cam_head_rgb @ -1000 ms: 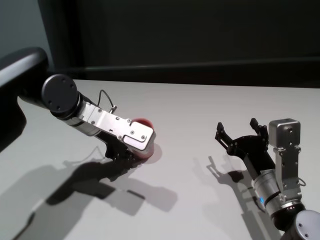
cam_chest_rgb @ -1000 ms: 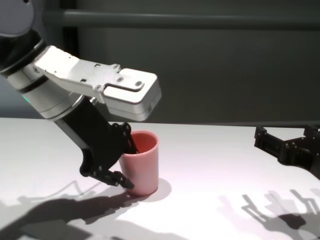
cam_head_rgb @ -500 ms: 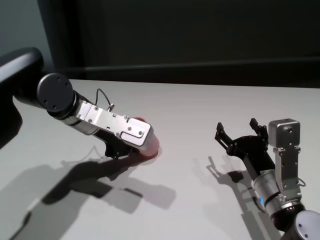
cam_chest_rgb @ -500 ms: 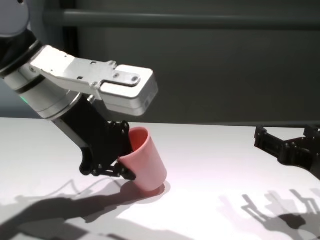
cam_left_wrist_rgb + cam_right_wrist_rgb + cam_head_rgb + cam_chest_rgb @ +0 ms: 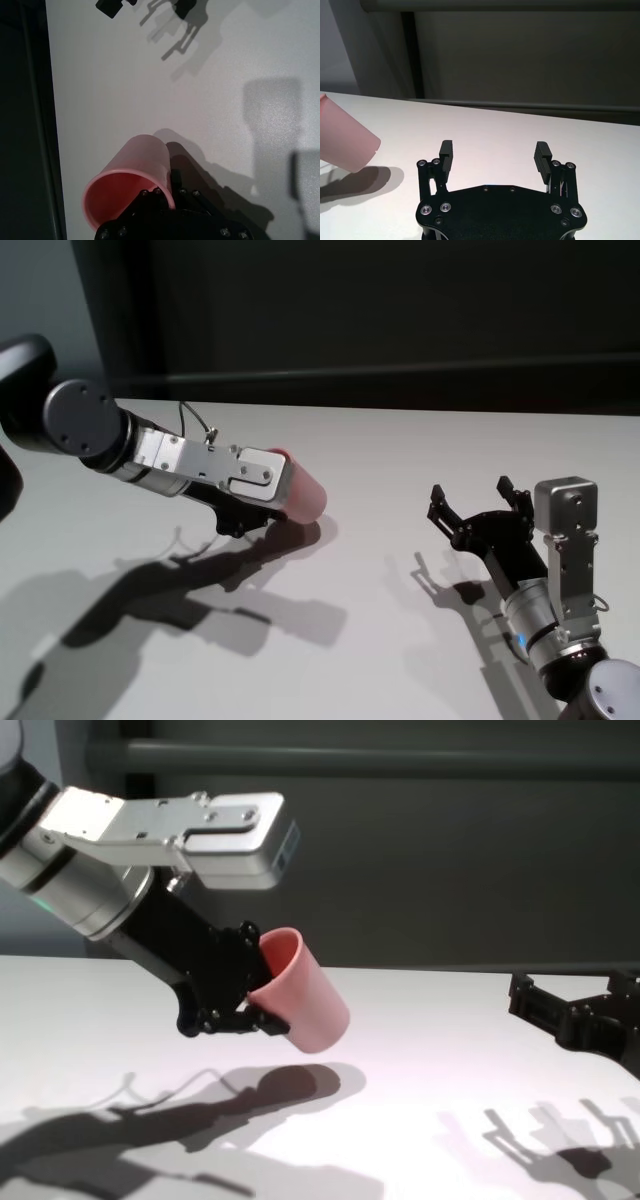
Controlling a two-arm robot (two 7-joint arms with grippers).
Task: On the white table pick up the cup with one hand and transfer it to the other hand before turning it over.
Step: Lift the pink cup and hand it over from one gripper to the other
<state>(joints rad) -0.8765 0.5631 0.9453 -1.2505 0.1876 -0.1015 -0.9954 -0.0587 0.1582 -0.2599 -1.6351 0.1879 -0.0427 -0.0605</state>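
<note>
The pink cup (image 5: pixel 305 995) hangs above the white table (image 5: pixel 430 1030), tilted, with its base pointing toward the right arm and down. My left gripper (image 5: pixel 262 985) is shut on its rim wall, one finger inside and one outside, as the left wrist view shows at the cup (image 5: pixel 137 170). In the head view the cup (image 5: pixel 300 495) sits left of centre with its shadow on the table (image 5: pixel 400 440) below it. My right gripper (image 5: pixel 472 492) stands open at the right, low over the table, nothing between its fingers (image 5: pixel 446 150). The cup (image 5: pixel 345 142) also shows in the right wrist view.
A dark wall and rail run behind the table's far edge. Shadows of both arms fall on the tabletop toward the near side. Nothing else lies on the table between the two grippers.
My left gripper closed on the cup's rim, lifted it off the table and tipped it from upright to strongly tilted. The right arm has not moved.
</note>
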